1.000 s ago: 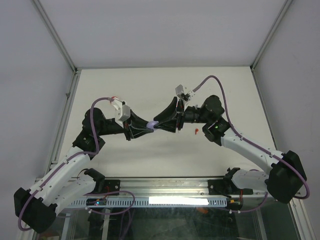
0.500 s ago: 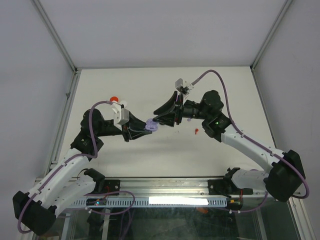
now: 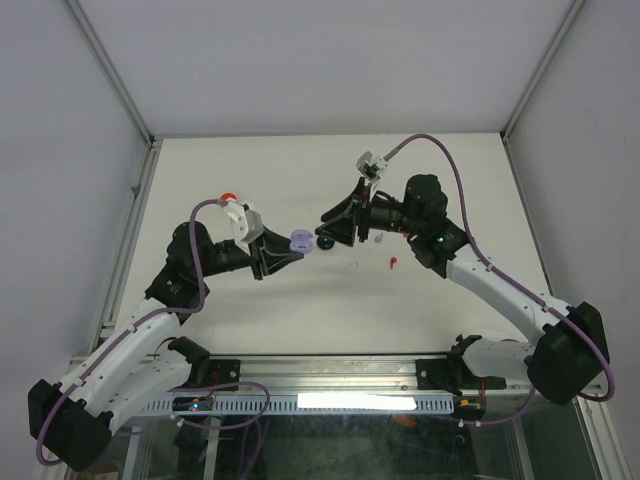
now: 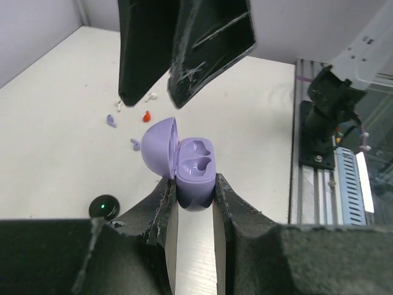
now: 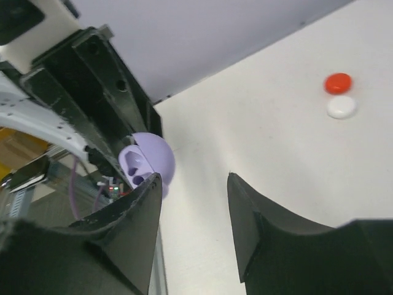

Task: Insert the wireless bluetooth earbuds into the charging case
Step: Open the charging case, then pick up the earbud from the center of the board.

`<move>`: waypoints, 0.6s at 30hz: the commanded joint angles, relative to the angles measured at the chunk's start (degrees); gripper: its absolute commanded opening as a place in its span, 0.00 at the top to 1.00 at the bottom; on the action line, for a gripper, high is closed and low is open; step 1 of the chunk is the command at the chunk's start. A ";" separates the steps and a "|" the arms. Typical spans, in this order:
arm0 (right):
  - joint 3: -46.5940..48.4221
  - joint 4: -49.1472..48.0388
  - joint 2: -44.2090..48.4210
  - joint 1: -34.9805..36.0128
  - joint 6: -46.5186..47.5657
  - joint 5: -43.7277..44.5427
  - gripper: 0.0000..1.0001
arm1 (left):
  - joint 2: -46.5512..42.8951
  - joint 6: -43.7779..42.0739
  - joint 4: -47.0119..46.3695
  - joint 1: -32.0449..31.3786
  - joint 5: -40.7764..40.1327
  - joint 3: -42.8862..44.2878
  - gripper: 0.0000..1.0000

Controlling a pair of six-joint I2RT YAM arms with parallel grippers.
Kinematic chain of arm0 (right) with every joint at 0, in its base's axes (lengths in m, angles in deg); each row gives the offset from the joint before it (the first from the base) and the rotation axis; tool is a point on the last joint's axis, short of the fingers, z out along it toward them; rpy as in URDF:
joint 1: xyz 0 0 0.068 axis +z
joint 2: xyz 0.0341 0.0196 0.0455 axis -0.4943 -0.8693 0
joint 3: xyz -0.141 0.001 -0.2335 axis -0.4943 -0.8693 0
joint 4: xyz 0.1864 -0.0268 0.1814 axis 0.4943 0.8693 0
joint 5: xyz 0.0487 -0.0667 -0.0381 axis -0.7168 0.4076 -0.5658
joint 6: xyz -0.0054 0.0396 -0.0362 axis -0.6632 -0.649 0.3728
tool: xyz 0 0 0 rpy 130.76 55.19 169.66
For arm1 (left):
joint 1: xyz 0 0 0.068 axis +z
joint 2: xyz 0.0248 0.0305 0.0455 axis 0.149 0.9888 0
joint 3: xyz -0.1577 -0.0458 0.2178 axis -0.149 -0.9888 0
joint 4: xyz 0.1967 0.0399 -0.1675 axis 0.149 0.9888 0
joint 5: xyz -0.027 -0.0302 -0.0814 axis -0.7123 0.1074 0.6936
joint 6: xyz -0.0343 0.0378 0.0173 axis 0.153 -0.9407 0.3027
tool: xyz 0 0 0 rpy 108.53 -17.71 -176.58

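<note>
My left gripper is shut on the base of the lavender charging case, held above the table with its lid swung open and both sockets empty. In the top view the case sits at the left gripper's tip. My right gripper hovers just to its right, open and empty; its dark fingers hang beside the case. Tiny earbuds lie on the table: two lavender, a red one and a white one. From the right wrist, the case shows left of the open right gripper.
A black disc with a green light lies below the two grippers. A red disc and a white disc lie near the left rail. A small red piece rests under the right arm. The table's metal frame runs along the near edge.
The two grippers, joined at the case a second ago, have drawn apart. The left keeps the case and has hardly moved; the right has moved away toward the far side.
</note>
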 commanded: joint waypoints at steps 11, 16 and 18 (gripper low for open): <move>8.15 26.82 -0.68 -6.38 14.84 28.29 0.24 | 1.26 11.35 -7.62 -0.37 -20.89 -6.45 1.00; 10.07 30.98 -6.70 -8.91 14.51 40.75 0.24 | 1.84 14.56 -13.45 -0.37 -22.23 -10.52 1.00; 10.47 31.95 -9.02 -9.15 14.51 42.53 0.24 | 2.18 15.10 -14.81 -0.37 -22.60 -11.37 1.00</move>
